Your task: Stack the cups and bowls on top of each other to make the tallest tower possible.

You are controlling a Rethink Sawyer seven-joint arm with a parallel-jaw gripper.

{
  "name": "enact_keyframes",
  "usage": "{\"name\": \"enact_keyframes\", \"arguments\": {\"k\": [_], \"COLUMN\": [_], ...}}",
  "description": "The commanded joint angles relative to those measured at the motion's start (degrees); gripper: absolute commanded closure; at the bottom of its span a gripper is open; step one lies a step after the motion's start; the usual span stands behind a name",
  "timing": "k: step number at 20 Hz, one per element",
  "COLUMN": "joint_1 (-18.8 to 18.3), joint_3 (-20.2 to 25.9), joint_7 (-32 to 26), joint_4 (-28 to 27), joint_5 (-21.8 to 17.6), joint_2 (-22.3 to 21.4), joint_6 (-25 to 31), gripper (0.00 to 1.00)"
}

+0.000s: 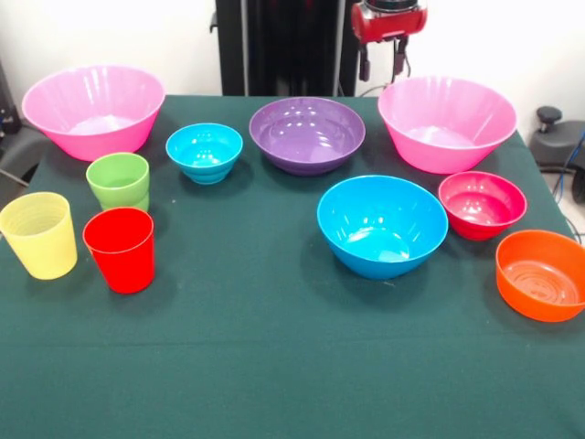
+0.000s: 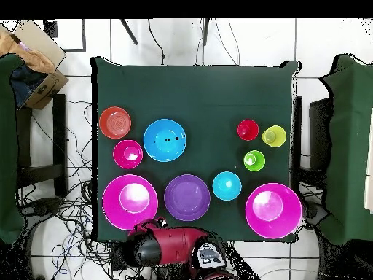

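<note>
No tower has been started: all ten pieces stand apart and upright on the dark green tablecloth [image 1: 274, 366], mouths facing up, so every stacking step appears still to be done. In the front view, the three cups cluster at the left: a translucent yellow plastic tumbler [image 1: 39, 235], a glossy red plastic tumbler [image 1: 120, 249] just beside it, and a shorter light green tumbler [image 1: 119, 182] behind them. Their long axes run vertically, wide ends up. Around them spread the bowls, none nested. A large glossy pink bowl [image 1: 93, 110] sits at the far left, with a small cyan bowl [image 1: 204, 152] to its right, then a medium purple bowl [image 1: 307, 134], then a second large pink bowl [image 1: 447, 123] at the far right. Nearer the camera lie a medium blue bowl [image 1: 382, 225], a small crimson bowl [image 1: 482, 204] and a small orange bowl [image 1: 542, 273] at the right edge. The robot's red and black gripper [image 1: 388, 59] hangs high above the table's far side, between the purple and the right pink bowl, holding nothing; its pincer is apart. From overhead, the red arm [image 2: 171, 244] lies off the table's edge.
</note>
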Motion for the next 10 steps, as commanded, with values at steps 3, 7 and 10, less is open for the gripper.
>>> {"name": "enact_keyframes", "arguments": {"k": [3,7,10], "joint_1": [0.1,0.4,0.7], "joint_3": [2.0,2.1,1.8], "joint_7": [6.0,5.9,5.9], "joint_4": [-4.6,-4.8,-4.8], "joint_5": [-2.3,-1.8,-1.8], "joint_2": [1.0,0.4,0.1], "joint_6": [-0.2,0.9,1.4], "gripper": [0.00,0.00,0.00]}}
